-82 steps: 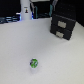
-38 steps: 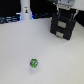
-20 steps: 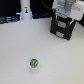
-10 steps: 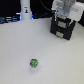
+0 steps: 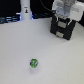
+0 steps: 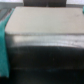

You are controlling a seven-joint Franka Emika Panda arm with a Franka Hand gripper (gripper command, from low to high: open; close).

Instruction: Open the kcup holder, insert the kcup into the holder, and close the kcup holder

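Currently: my gripper (image 5: 63, 21) over kcup holder (image 5: 63, 31), far tabletop edge; finger state unclear. Holder rigid, heavy-looking; grasp drawer front. Kcup (image 5: 33, 63) light, crushable, near edge.

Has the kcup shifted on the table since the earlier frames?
No. The kcup sits at the same spot on the white table, equally far from the black kcup holder; only the arm moved in over the holder.

White and grey blocky robot arm wrist (image 5: 64, 8) at the exterior view's upper right, angled downward, light grey fingers (image 5: 56, 21) hanging below, blurred, opening indeterminate
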